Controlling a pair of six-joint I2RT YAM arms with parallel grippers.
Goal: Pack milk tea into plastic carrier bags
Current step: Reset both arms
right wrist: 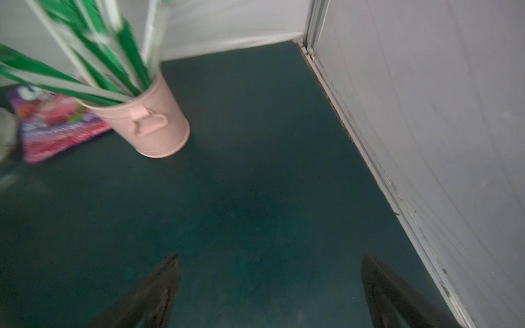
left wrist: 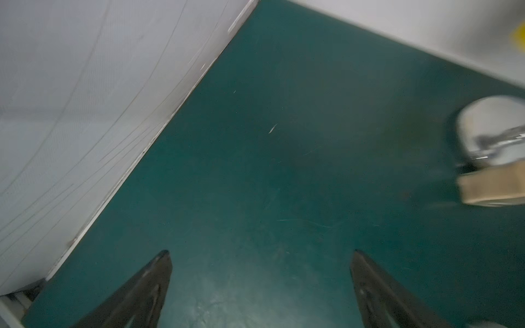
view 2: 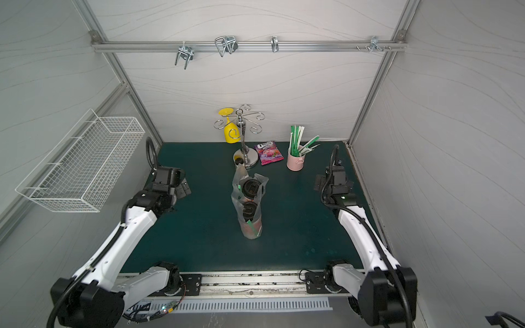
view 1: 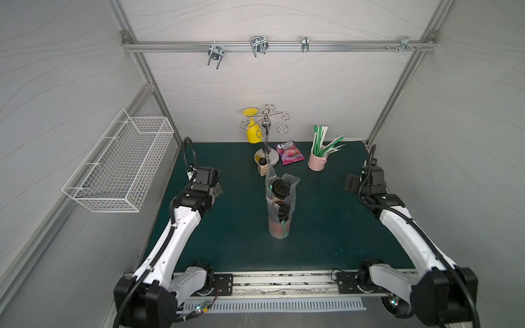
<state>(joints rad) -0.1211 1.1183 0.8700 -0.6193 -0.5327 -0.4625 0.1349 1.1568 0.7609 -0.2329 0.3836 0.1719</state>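
Grey-white panels wall in a dark green bench (view 1: 216,241). At its centre two cups of milk tea (view 1: 281,188) stand upright, one behind the other, inside a clear plastic carrier bag (view 1: 279,228). Their black lids show through its open mouth in both top views. The left claw (left wrist: 260,252) and right claw (right wrist: 271,257) hang released and empty, jaws spread wide over bare bench, each well apart from the bag on its own side. Along the far edge stand a chrome cup stand (view 1: 267,136) with a yellow glass (view 1: 251,133), a purple snack packet (view 1: 289,153) and a pink pail (view 1: 318,163) of green-wrapped straws. A small beige bottle (view 1: 262,168) sits just beside the bag's far flap. By the look of it the packing is done and the letting-go is in hand: both cups are bagged and nothing is gripped. What remains, if anything, calls for a clean retreat of both arms, kept clear of the thin plastic, since a snag on the limp bag mouth could tip the tall cups.
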